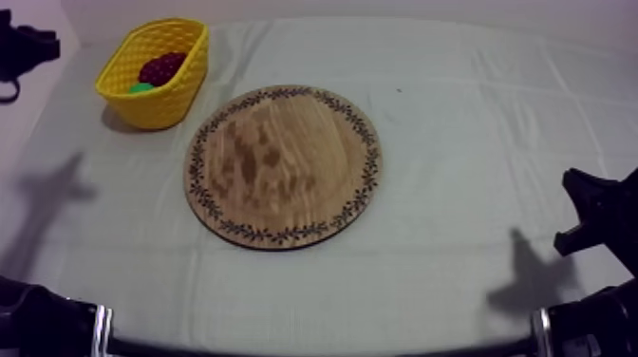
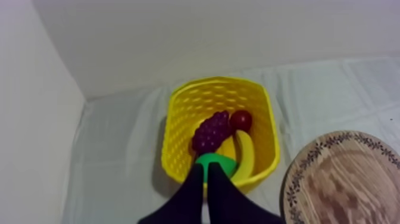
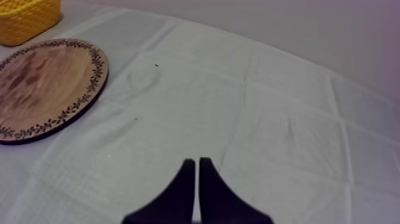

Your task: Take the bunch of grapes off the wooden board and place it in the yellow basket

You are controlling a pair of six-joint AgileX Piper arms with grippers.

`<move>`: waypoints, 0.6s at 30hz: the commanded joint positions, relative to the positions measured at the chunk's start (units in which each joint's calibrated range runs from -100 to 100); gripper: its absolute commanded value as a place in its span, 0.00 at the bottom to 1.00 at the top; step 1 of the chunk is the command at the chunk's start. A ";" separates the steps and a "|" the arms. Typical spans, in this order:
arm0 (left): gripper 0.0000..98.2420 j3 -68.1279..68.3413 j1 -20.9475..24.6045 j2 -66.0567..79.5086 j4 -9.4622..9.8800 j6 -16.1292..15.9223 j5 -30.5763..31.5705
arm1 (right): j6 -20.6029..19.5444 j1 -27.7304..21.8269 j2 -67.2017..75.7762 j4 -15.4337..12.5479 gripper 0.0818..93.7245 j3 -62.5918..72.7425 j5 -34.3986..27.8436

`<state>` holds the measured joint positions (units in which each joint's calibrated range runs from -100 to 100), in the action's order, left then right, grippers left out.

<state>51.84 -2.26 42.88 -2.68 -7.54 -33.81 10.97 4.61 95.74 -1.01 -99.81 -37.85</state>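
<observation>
Grapes (image 2: 211, 132) in yellow basket (image 2: 178, 119), long axis toward small red fruit (image 2: 241, 120); left hand (image 2: 204, 170), right hand (image 3: 197, 162) clenched empty

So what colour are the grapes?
Dark purple grapes, clearest in the left wrist view.

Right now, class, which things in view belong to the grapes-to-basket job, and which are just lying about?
Job: basket, grapes already inside it, board.
Lying about: banana, red fruit, green fruit, all in the basket too.
</observation>
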 commanded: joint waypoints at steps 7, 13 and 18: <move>0.00 21.06 -0.48 26.86 8.45 2.98 1.25 | -0.05 -0.02 0.01 0.01 0.00 0.03 0.03; 0.10 32.73 0.72 36.02 11.62 8.54 6.68 | -0.05 -0.02 0.01 0.01 0.00 0.03 0.03; 0.15 41.27 1.04 42.81 12.04 11.11 11.73 | -0.04 -0.02 0.01 0.01 0.00 0.03 0.03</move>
<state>88.33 -1.22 82.39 9.36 1.84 -23.22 10.92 4.61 95.74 -1.01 -99.81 -37.85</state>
